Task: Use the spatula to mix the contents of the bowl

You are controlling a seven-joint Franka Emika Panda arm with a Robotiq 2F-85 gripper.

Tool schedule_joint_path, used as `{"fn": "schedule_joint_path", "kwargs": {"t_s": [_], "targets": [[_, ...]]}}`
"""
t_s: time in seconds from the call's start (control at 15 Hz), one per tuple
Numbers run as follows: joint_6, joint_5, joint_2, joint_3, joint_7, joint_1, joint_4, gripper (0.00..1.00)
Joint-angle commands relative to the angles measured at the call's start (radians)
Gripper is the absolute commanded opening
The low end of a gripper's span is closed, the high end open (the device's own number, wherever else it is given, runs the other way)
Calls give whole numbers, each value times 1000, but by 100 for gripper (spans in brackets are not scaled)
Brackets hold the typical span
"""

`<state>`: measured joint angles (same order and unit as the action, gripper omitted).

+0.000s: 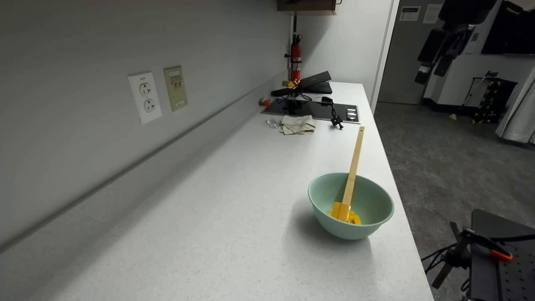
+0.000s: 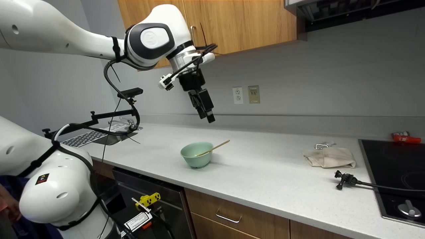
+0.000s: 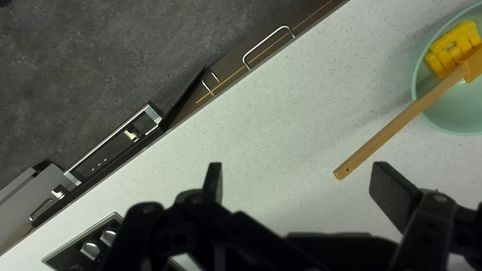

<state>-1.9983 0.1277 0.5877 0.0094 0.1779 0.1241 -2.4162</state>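
The mint-green bowl (image 1: 376, 225) stands on the counter in both exterior views (image 2: 196, 162); it is cut off at the right of the wrist view (image 3: 467, 113). The spatula (image 1: 353, 167) leans in it, yellow-orange head down inside, wooden handle sticking out over the rim; it also shows in an exterior view (image 2: 217, 146) and the wrist view (image 3: 399, 122). The contents (image 3: 453, 37) are yellow-orange pieces on the bowl's bottom, partly covered by the head. My gripper (image 2: 206, 118) is open and empty, above the counter and apart from the handle; in the wrist view the handle's end lies between its fingertips (image 3: 296, 169).
A folded beige cloth (image 2: 330, 157) and a black clamp with cable (image 2: 347, 179) lie beside the black cooktop (image 2: 391, 172). A wall with outlets (image 2: 237, 95) and a wooden cabinet (image 2: 239, 26) stand behind. The bowl is near the counter's front edge (image 1: 407, 234). A sink is at the left.
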Motion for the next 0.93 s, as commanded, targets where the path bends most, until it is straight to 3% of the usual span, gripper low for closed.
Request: {"fn": "schedule_joint_path", "kwargs": {"t_s": [0.0,0.2,0.33,0.4,0.53,0.87], "targets": [[16,-62,-85,109,159,-54,97,100],[24,-67,-177,229,350,-83,198,100],[40,-10,-254,351,533,-54,283,100],[3,-28,-160,258,424,-100,173,100],[8,-7,-220,311,526,-115,228,100],[22,-18,-260,306,563,-105,259,100]]}}
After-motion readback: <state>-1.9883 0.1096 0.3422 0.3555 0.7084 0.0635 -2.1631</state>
